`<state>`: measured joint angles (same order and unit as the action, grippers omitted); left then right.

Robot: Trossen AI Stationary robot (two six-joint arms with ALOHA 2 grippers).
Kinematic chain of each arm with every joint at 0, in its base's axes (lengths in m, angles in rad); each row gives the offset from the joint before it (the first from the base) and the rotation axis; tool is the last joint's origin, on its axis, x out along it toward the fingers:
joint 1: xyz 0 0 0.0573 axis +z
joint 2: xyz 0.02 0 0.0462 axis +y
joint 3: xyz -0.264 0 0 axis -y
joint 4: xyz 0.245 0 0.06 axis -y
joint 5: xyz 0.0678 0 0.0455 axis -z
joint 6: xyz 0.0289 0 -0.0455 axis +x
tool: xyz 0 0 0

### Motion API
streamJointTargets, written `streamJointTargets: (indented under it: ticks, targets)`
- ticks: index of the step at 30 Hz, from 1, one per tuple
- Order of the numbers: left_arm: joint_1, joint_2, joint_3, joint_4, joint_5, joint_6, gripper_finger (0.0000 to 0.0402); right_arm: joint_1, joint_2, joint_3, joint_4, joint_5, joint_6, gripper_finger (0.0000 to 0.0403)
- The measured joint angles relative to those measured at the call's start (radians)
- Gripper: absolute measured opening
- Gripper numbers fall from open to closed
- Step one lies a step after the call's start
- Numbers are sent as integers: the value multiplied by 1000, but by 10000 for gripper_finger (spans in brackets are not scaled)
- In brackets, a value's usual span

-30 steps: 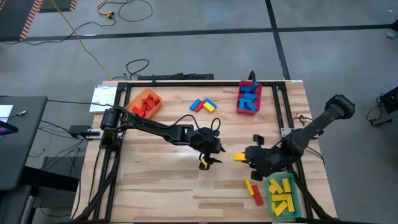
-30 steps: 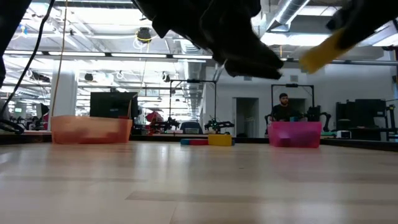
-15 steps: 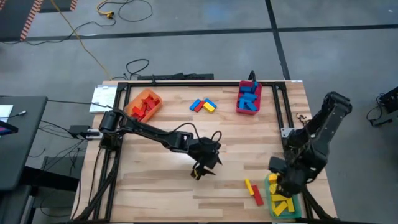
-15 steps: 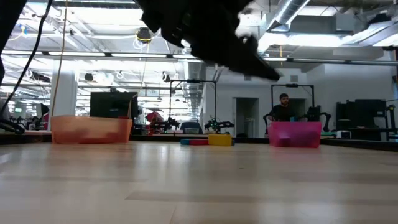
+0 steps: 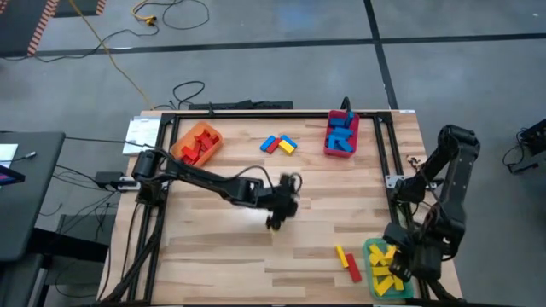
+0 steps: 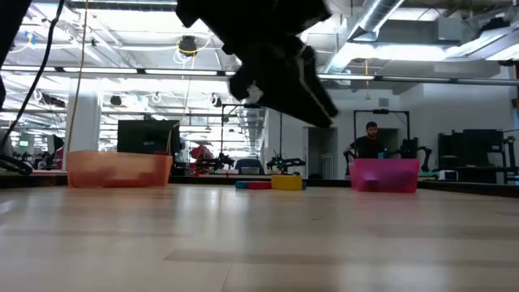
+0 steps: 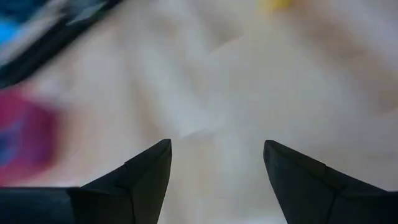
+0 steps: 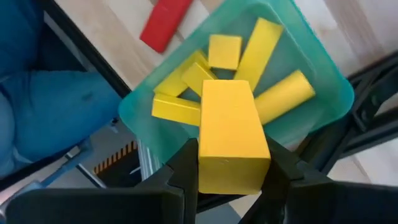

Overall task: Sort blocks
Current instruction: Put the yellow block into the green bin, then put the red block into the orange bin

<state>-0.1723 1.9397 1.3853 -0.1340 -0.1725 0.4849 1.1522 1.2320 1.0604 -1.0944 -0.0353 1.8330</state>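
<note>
1. While the right gripper (image 8: pixel 231 171) hangs over the green bin (image 8: pixel 323 81) at the lower right of the high view, its jaws clamp a yellow block (image 8: pixel 230 134) directly above the bin's yellow blocks (image 8: pixel 273 99).
2. Left gripper (image 7: pixel 214 168): jaws wide apart and empty, above bare table (image 5: pixel 213 247) at frame centre in the high view.
3. One red block (image 5: pixel 354 271) and a yellow one (image 5: pixel 342 256) lie just left of the green bin.
4. Four loose blocks (image 5: pixel 279 144), two blue, one red and one yellow, lie at upper centre.
5. Orange bin (image 5: pixel 198 141), upper left, holds red blocks; pink bin (image 5: pixel 340 135), upper right, holds blue ones.
</note>
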Motion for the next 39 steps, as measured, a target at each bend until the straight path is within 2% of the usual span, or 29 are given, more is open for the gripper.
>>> streamJointTargets:
  ticks: [2,4,10,16,21,26,31,39]
  targets:
    - [22,-18,1,-31,-122,-11,249,20,1,-14,16,0,39,124]
    - [58,-27,1,-67,-183,-51,248,32,8,-28,39,1,63,124]
    - [208,-33,1,-201,-177,-203,248,39,66,-57,111,1,48,124]
    - [362,-33,1,-273,-53,-322,247,49,125,-57,162,0,48,124]
    - [475,-32,-1,-357,63,-289,247,60,164,-57,202,-2,47,124]
    - [574,-25,-44,-323,171,-285,247,66,190,-57,216,-14,46,130]
    - [653,-23,-88,-229,348,-316,247,66,195,-57,214,-16,44,162]
    - [711,-3,-122,-157,468,-362,247,65,158,-36,208,-16,44,226]
